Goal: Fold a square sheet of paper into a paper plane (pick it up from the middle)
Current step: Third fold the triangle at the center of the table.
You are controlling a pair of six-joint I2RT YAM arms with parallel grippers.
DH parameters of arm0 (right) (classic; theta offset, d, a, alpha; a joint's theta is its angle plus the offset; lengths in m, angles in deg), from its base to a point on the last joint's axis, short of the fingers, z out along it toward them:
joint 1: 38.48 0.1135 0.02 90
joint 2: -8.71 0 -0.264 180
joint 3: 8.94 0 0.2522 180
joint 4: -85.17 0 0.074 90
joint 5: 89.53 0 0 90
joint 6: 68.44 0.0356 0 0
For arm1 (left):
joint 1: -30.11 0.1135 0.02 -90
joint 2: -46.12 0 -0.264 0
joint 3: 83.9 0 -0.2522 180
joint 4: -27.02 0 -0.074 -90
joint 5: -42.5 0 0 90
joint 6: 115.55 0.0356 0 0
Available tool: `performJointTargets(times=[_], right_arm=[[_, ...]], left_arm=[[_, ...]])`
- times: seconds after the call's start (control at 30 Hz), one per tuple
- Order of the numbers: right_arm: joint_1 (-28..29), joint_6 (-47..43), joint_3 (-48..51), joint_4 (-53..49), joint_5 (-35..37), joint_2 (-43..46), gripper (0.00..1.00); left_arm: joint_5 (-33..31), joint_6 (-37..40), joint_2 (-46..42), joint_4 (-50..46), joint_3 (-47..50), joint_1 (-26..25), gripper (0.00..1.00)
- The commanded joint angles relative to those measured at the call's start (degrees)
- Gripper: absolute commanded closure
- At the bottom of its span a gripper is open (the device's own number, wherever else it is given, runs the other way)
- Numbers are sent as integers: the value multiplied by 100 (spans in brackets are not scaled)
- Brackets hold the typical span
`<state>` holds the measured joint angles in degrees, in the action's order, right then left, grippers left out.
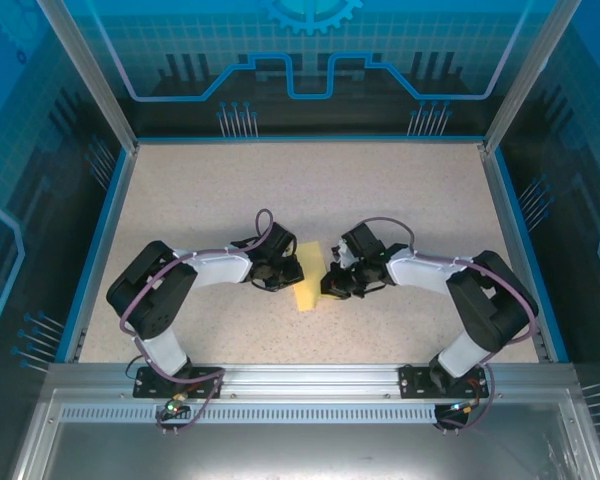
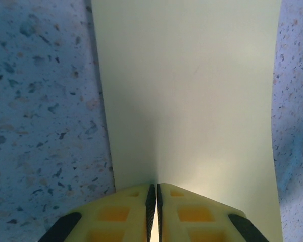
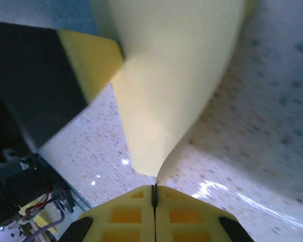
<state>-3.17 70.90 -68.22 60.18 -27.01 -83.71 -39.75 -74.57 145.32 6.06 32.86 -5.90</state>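
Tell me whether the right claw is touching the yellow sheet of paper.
Touching. The right wrist view shows the right claw shut on the sheet of paper, whose edge runs in between its closed fingertips.

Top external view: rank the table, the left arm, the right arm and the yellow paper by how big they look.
Largest: table.
Then left arm and right arm, which look alike, so unranked.
Smallest: yellow paper.

So the left gripper point(image 2: 153, 201) has its two yellow fingers slightly apart at the bottom, at the near edge of the pale yellow sheet of paper point(image 2: 192, 91). The sheet runs straight away from the fingers, bowed a little, with speckled table point(image 2: 40, 101) on both sides.
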Motion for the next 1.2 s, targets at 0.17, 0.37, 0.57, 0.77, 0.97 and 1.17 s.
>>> performJointTargets(times=[0.17, 0.37, 0.57, 0.77, 0.97, 1.17], right_arm=[[261, 141, -535, 184, 84, -543, 94], [267, 196, -632, 357, 142, -692, 94], [285, 408, -528, 918, 90, -772, 94], [301, 465, -537, 991, 119, -946, 94], [300, 419, -581, 990, 128, -1058, 94], [301, 407, -673, 940, 247, -1161, 94]], left_arm=[[-23, 275, -299, -465, -243, -51, 86], [-349, 279, -759, -557, -430, 136, 85], [-551, 337, 20, -922, -1003, 166, 88], [-1001, 470, 389, -1374, -1355, 171, 90], [-998, 420, 596, -1400, -1303, 168, 90], [-994, 370, 660, -1354, -1201, 172, 91]])
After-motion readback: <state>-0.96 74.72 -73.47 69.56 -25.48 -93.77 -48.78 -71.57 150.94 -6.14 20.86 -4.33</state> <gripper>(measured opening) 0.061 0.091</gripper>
